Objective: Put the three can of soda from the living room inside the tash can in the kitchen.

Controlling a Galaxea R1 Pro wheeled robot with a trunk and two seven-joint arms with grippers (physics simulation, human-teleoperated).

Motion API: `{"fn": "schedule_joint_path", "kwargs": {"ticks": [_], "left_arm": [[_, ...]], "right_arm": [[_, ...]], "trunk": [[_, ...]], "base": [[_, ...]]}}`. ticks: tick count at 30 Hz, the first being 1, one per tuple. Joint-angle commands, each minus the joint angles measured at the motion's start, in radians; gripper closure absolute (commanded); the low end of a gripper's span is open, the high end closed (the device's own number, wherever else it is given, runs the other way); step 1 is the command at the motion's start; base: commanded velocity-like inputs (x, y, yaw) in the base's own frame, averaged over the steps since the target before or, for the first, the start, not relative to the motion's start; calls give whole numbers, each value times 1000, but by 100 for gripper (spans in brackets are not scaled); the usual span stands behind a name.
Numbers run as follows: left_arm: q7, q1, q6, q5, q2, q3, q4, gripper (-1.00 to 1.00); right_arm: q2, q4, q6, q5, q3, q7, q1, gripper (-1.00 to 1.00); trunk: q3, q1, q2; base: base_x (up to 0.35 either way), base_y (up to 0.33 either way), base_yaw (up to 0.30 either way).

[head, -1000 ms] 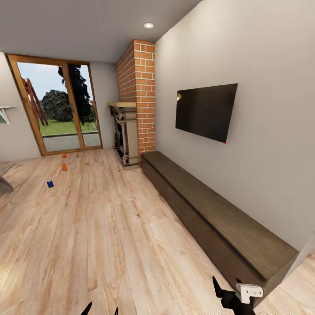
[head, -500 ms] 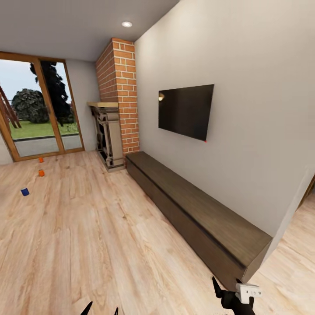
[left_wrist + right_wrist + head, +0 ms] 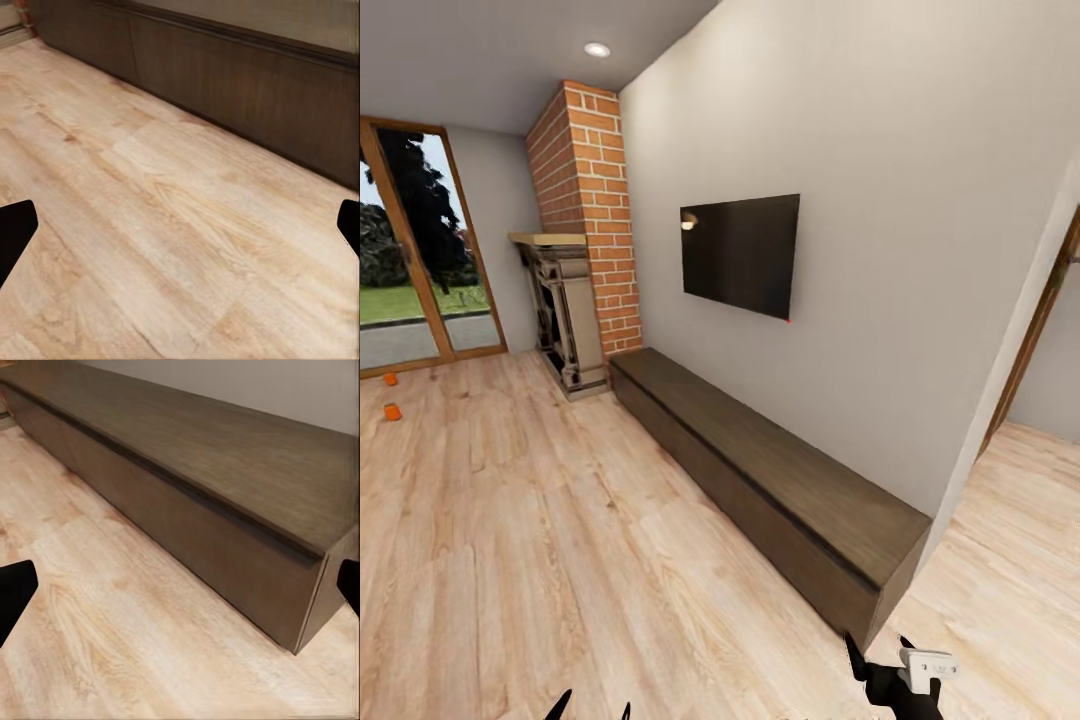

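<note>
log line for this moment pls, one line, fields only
room: living room | cans: two orange on floor far left, near glass doors | bench ahead right | left gripper: open, empty | right gripper: open, empty

Before me a long dark bench [image 3: 770, 480] lines the pale wall [image 3: 900, 200] under a black TV [image 3: 740, 255], beside a brick chimney [image 3: 585, 220], on a wood-plank floor [image 3: 560, 560].

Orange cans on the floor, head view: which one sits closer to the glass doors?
The farther orange can, just before the glass doors; the other orange can sits nearer the robot.
</note>
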Motion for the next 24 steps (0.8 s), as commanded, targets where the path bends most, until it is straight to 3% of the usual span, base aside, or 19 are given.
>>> {"fn": "schedule_joint_path", "kwargs": {"ticks": [1,24], "left_arm": [[0,0,0,0,0,0,0,-100],[0,-18,-5,0,0,0,49,-100]], "right_arm": [[0,0,0,0,0,0,0,-100],[0,1,0,0,1,0,0,-100]], "trunk": [[0,0,0],[0,0,0]], "base": [[0,0,-251],[0,0,-251]]}}
